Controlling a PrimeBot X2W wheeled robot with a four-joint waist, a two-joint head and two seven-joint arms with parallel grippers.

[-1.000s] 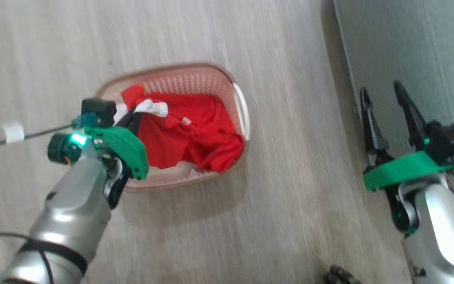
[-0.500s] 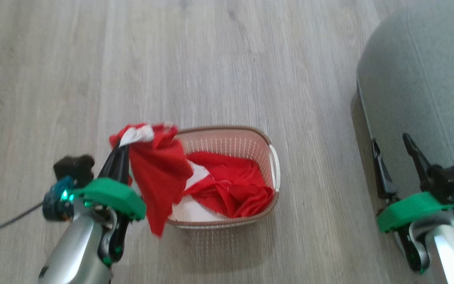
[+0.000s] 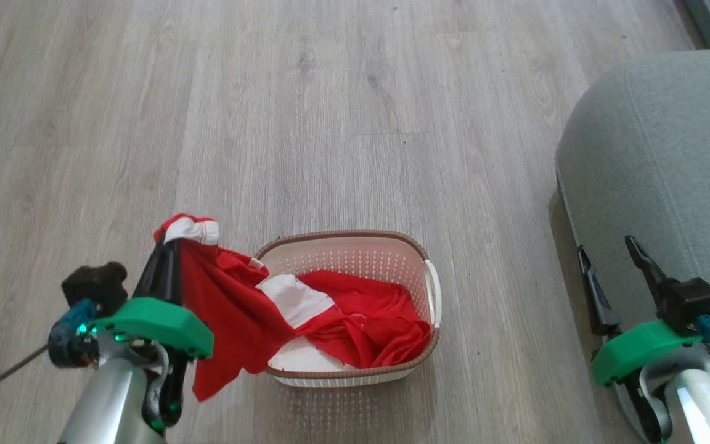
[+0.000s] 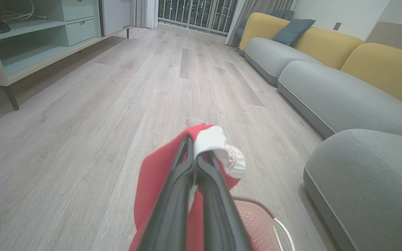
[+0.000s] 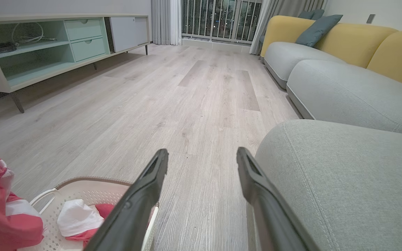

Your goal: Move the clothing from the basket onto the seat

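Left fingers: I am clenching my left gripper (image 3: 165,248) on the white-banded edge of a red garment (image 3: 225,302). In the left wrist view my two dark fingers (image 4: 173,195) are pressing together, and cloth is bunching over their tips.

Held cloth: The garment is hanging from that grip above the floor (image 3: 330,123), just left of the basket (image 3: 342,235). Part of it is draping over the basket's left rim. One red corner is dangling outside the basket, down toward the boards.

Rest of the clothing (image 3: 367,308): It is lying crumpled inside the basket, red folds against the right wall and a white part showing toward the left and underneath.

Right fingers: I am keeping my right gripper (image 3: 604,245) released, jaws spread wide and gripping nothing. It is hovering at the near left edge of the seat (image 3: 657,154).

Basket: It is standing upright on the wooden floor between my two arms, near the seat but not touching it. Its brown rim and a white handle are showing in the right wrist view.

Seat: It is sitting at my right, grey-green, with a rounded corner and a stitched seam facing me.

Room: A sofa (image 4: 326,45) with yellow backs is running along the right of the left wrist view. A pale green cabinet (image 4: 30,45) is standing at the left.
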